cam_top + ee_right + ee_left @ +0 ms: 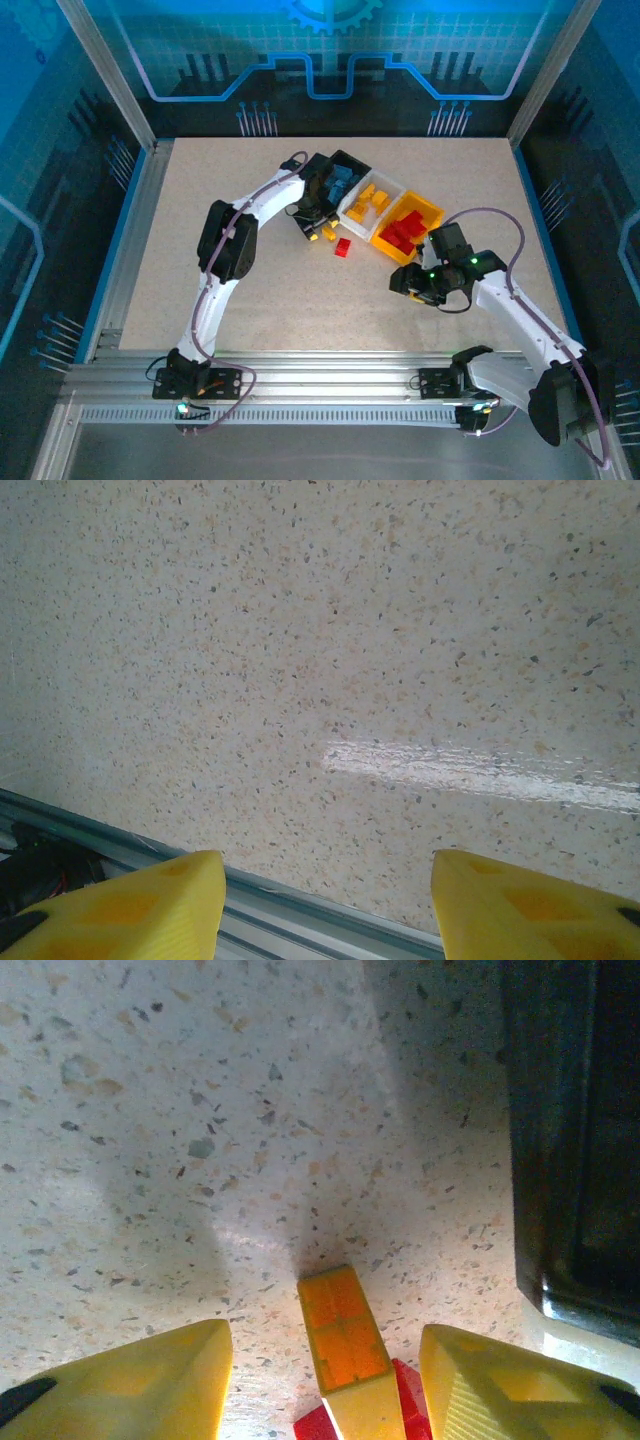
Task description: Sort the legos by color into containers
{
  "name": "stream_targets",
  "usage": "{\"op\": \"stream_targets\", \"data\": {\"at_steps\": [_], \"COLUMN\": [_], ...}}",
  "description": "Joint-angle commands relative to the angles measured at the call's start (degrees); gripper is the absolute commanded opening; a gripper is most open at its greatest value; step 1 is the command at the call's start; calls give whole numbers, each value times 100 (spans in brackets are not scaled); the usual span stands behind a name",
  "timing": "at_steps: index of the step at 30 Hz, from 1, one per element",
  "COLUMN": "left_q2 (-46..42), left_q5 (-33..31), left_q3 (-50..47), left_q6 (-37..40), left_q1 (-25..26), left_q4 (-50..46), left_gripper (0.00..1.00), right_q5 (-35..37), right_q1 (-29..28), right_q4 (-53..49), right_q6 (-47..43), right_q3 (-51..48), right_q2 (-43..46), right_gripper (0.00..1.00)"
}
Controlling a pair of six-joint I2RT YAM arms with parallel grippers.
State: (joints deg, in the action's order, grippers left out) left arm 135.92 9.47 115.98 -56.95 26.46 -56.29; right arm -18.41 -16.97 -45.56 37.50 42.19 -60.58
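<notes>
Yellow-orange is the colour in play: a yellow-orange brick (342,1345) lies flat on the speckled worktop (200,1110), right in the gap of the left tool (325,1360). Its two yellow fingers (140,1380) stand either side of the brick with bare worktop showing on both flanks. So the left tool is open, straddling the brick, nothing gripped yet. A red brick (405,1405) peeks out low in the wrist view, right against the yellow-orange one; whether they touch I cannot tell. The black bin (575,1140) looms just beside, on the right.

From above, the three bins run in a slanted row across the middle of the worktop. The black bin holds blue pieces, the white bin (393,187) the yellow-orange ones, and the yellow-orange bin (436,212) the reds. Most of the sorting looks done, to my eye, with only a few strays on the worktop in front of the row.

Over on the other side, the right tool (330,870) hangs with jaws apart and empty over bare worktop, close to the metal rail (300,900), well apart from the strays.

The step in hand is the pick of that yellow-orange brick. Next it calls for a square pinch across the narrow sides without snagging the red neighbour. Then a clean lift, and across past the black bin to drop it in the white one.
</notes>
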Motion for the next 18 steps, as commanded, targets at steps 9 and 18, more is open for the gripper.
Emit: {"op": "stream_targets", "data": {"at_steps": [9, 18], "left_q2": [-68, -565], "left_q5": [250, 406], "left_q3": [-459, -1099], "left_q6": [96, 17], "left_q1": [-3, -107], "left_q4": [125, 534], "left_gripper": [34, 27], "right_q5": [2, 10], "right_q1": [-69, -78], "right_q4": [-41, -23], "right_q6": [56, 134], "right_q3": [-53, -80], "right_q2": [101, 176], "right_gripper": [59, 59]}}
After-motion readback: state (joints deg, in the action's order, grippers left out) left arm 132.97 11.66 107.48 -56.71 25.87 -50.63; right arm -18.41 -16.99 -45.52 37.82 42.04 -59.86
